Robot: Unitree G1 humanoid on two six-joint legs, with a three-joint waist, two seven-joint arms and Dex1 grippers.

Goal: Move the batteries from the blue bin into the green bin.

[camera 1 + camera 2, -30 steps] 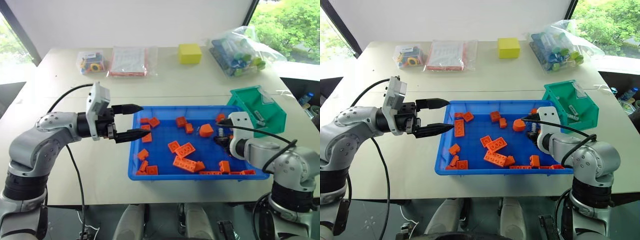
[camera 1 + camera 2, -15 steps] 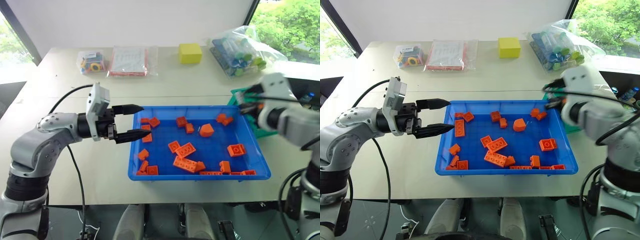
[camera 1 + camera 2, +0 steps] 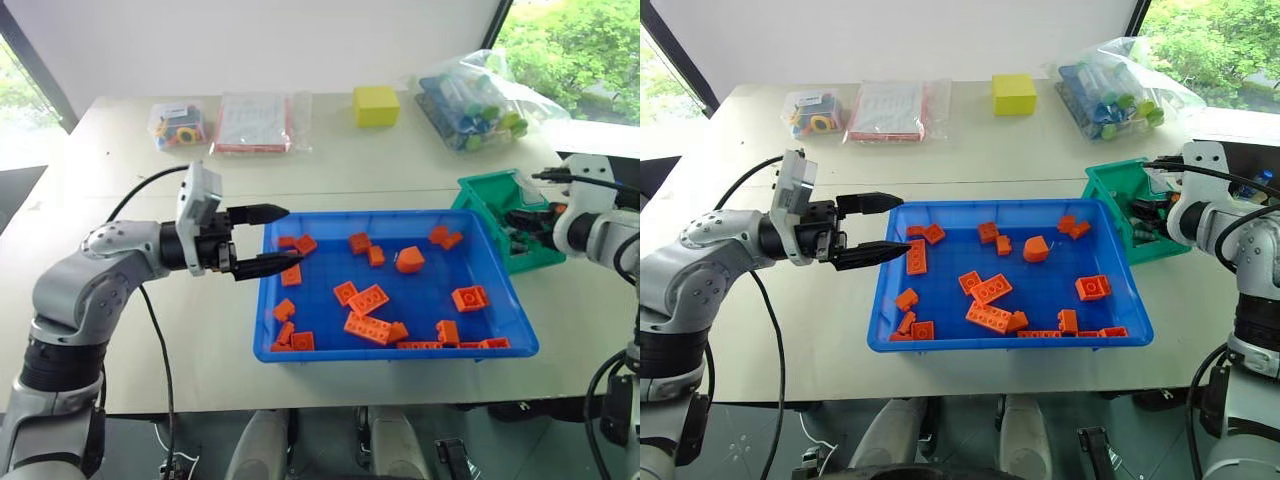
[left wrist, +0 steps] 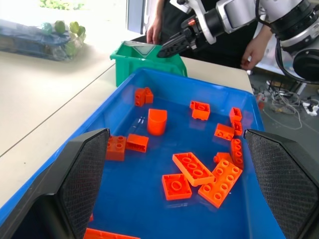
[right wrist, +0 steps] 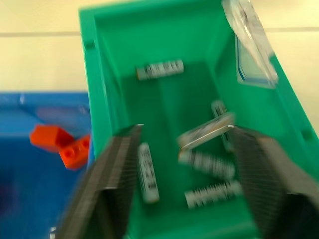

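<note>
Beige tabletop point(image 3: 400, 160) noted. Batteries point(image 5: 148, 172) are observed inside green bin point(image 5: 99, 99), beside blue bin point(image 3: 300, 352). Right gripper point(image 5: 182, 164) is spread empty above green bin; left gripper point(image 3: 278, 240) is spread.

This looks like a robotics lab or test room. A broad beige worktable point(image 3: 400, 170) stands before a bare white wall point(image 3: 250, 40), with large windows onto green trees at 1 and 10 o'clock. Clear plastic bags of sorted small parts point(image 3: 470, 100) lie along the table's far edge, cables trail on the floor point(image 4: 294, 102), and people stand point(image 4: 164, 20) close by watching.
</note>
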